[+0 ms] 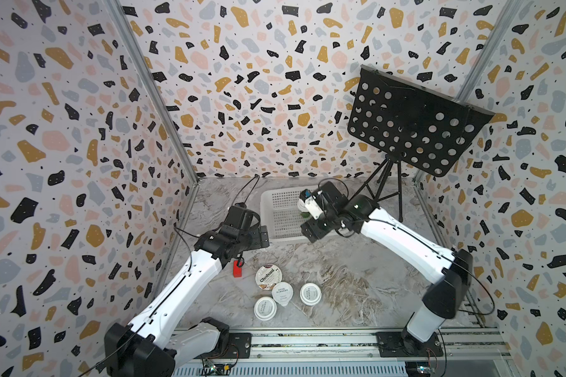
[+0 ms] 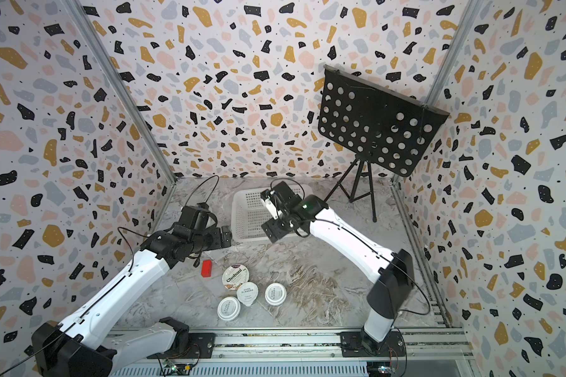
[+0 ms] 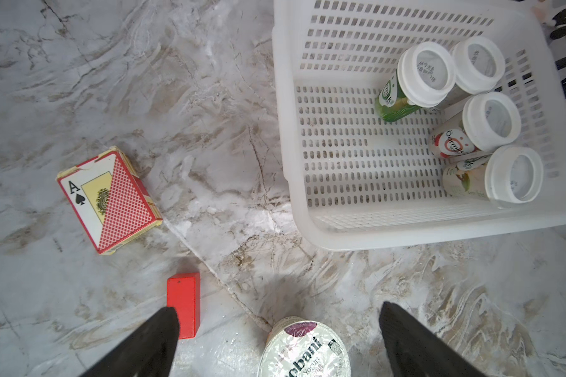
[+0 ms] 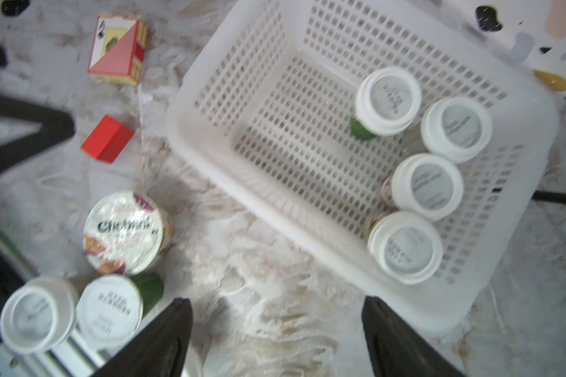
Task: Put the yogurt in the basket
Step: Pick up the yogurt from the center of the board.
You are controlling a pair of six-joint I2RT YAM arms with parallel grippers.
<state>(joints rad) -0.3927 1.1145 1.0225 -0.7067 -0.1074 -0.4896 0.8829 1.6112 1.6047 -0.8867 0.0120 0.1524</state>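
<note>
The white basket [image 1: 275, 199] [image 3: 307, 228] [image 4: 209, 153] stands at the back of the table. Several yogurt cups [image 3: 428, 73] [image 4: 427, 186] sit along one of its sides. More yogurt stands near the front: the Chobani cup [image 1: 268, 276] [image 2: 235, 276], the tabbed foil-lid cup [image 1: 282, 293] and two white-lidded cups [image 1: 265, 308] [image 1: 310, 294]. My left gripper [image 3: 280, 310] [image 1: 263, 236] hangs open just over the Chobani cup [image 3: 304, 351], touching nothing. My right gripper [image 4: 276, 302] [image 1: 312, 230] is open and empty, over the table by the basket's near edge.
A small red block [image 1: 238, 268] [image 3: 183, 303] lies left of the Chobani cup. A pack of playing cards [image 3: 108, 199] lies beyond it, under my left arm. A black perforated music stand [image 1: 415, 124] on a tripod stands at the back right. Patterned walls close three sides.
</note>
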